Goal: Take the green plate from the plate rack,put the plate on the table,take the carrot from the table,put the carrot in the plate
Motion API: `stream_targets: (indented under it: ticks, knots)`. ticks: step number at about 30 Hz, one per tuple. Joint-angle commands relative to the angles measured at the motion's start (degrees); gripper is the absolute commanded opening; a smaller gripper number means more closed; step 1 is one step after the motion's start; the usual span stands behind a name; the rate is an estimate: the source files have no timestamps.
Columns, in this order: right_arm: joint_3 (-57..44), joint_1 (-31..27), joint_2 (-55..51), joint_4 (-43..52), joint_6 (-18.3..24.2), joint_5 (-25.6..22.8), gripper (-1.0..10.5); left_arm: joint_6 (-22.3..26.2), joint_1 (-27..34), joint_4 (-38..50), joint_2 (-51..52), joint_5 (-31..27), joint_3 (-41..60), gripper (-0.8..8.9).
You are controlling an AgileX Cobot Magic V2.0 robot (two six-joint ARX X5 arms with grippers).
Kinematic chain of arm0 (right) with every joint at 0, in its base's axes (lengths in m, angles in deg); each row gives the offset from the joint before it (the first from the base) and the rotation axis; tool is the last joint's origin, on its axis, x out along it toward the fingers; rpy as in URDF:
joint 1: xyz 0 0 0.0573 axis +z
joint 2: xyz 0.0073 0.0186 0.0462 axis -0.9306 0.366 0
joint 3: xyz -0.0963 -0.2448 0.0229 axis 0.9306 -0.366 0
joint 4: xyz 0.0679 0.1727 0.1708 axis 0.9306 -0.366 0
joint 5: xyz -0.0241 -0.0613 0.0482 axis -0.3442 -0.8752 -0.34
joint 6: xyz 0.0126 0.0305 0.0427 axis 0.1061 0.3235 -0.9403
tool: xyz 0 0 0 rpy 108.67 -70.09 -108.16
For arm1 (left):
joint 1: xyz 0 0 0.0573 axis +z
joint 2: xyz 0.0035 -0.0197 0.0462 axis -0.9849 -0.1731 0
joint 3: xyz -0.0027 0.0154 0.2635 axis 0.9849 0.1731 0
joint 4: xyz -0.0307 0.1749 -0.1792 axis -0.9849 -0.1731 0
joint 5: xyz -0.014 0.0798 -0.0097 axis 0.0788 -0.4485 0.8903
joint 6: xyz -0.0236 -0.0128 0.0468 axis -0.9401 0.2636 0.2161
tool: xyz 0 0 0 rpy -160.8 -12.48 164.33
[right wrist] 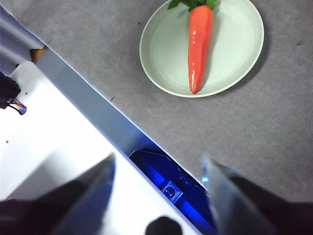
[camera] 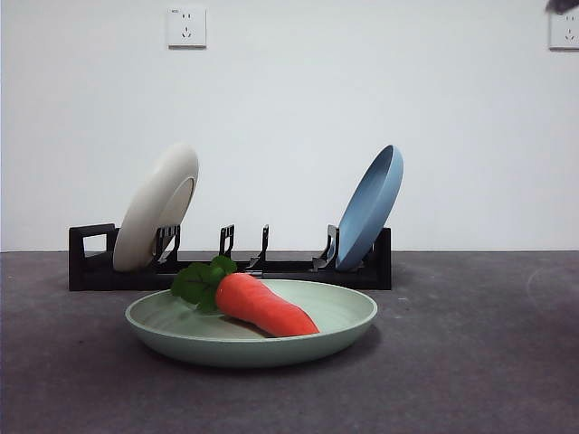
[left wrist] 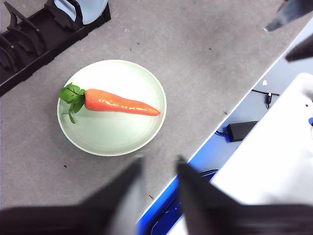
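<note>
The green plate (camera: 348, 316) lies flat on the table (camera: 470, 362) in front of the plate rack (camera: 90, 262). The carrot (camera: 267, 307) lies in the plate with its leaves toward the rack. The left wrist view shows the plate (left wrist: 112, 132), the carrot (left wrist: 120, 102) and the rack (left wrist: 34, 34) from high above. My left gripper (left wrist: 159, 169) is nearly closed and empty over the table's edge. The right wrist view shows the plate (right wrist: 234, 54) and the carrot (right wrist: 199, 44). My right gripper (right wrist: 157, 164) is wide open and empty, off the table's edge.
A cream-white plate (camera: 158, 208) stands at the rack's left end and a blue plate (camera: 371, 206) at its right end. A black arm tip (camera: 563, 5) shows at the top right corner. Beyond the table edge are a white base (left wrist: 274, 156) and a black adapter (left wrist: 239, 129).
</note>
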Motion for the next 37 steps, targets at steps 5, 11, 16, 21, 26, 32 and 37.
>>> stream_targets:
  ticks: [5, 11, 16, 21, 26, 32, 37]
  knots:
    - [-0.2, 0.1, 0.0, 0.2, -0.2, -0.1, 0.0, 0.6, -0.1, 0.1, 0.0, -0.2, 0.1, -0.03]
    - [-0.2, 0.1, -0.1, 0.1, -0.2, -0.3, 0.0, 0.6, -0.1, 0.2, 0.0, -0.3, 0.1, -0.03]
    - [-0.2, 0.1, -0.2, 0.1, -0.2, -0.3, 0.0, 0.6, -0.1, 0.1, 0.0, -0.3, 0.1, -0.03]
    - [-0.2, 0.1, -0.2, 0.1, -0.2, -0.3, 0.0, 0.6, -0.1, 0.3, 0.0, -0.3, 0.1, -0.03]
    - [-0.2, 0.1, -0.3, 0.1, -0.2, -0.3, 0.0, 2.7, 2.1, 0.3, 1.3, -6.7, 0.1, -0.03]
    - [-0.2, 0.1, -0.3, 0.1, -0.2, -0.3, 0.0, 5.5, 12.6, 0.6, 4.7, -6.4, 0.2, -0.03]
    - [-0.2, 0.1, -0.3, 0.1, -0.2, -0.3, 0.0, 14.9, 26.0, 13.8, 10.1, -6.2, 2.5, -0.03]
